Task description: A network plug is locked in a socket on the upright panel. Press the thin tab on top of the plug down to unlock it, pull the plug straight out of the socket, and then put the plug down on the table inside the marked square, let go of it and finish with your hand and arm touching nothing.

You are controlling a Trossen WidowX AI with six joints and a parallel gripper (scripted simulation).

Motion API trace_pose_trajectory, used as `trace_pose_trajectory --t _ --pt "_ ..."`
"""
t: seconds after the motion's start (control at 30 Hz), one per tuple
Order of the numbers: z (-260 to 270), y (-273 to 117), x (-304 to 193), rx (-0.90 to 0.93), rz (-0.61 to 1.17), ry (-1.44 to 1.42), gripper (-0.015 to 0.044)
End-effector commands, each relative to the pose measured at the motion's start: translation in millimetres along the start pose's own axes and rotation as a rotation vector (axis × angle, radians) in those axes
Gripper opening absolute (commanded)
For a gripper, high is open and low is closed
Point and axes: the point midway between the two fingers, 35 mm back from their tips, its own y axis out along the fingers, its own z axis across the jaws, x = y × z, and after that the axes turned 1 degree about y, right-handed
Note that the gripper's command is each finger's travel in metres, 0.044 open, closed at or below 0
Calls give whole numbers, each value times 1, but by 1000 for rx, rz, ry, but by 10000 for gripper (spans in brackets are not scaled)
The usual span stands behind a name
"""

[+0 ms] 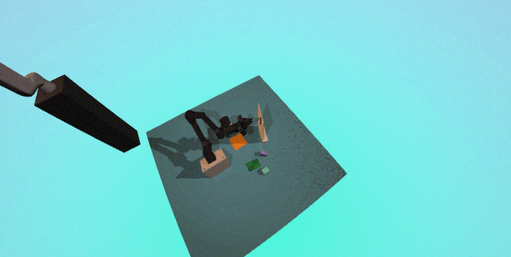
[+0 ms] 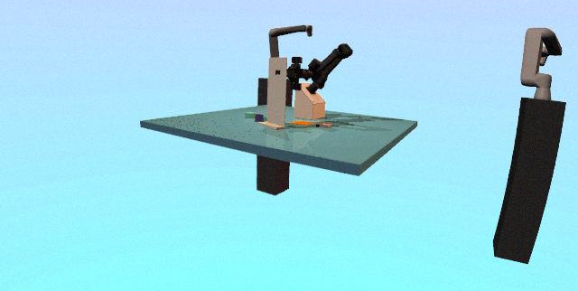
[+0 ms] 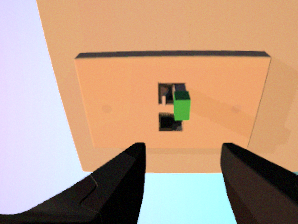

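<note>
The plug (image 3: pixel 182 106) (image 1: pixel 257 119) shows as a small green block sticking out of the upper opening of the socket plate (image 3: pixel 125 100). The plate is on the upright panel (image 1: pixel 262 131) (image 2: pixel 276 101) (image 3: pixel 200 25). I cannot make out the thin tab clearly. My gripper (image 3: pixel 182 152) (image 1: pixel 252 121) is partly open and empty. Its fingertips stand apart in front of the panel, below the plug in the wrist view, with the plug above the gap between them. An orange square (image 1: pixel 238 141) (image 2: pixel 301 123) lies flat on the table (image 1: pixel 223 209) (image 2: pixel 361 146), at the arm's side of the panel.
A second, lower opening (image 3: pixel 170 122) is under the plug. A dark green patch (image 1: pixel 253 164), a purple block (image 1: pixel 263 153) (image 2: pixel 259 117) and a pale green block (image 1: pixel 265 171) (image 2: pixel 249 115) lie beyond the panel's near end. Dark posts (image 1: pixel 88 113) (image 2: pixel 530 178) stand off the table.
</note>
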Motion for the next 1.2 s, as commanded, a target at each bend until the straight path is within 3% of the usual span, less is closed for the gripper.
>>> trace_pose_trajectory --t 0.0,1.1,1.17 --pt "0 7 0 -1 6 -4 156" --pt "0 45 11 3 10 0 156" --pt "0 45 11 3 10 0 104"
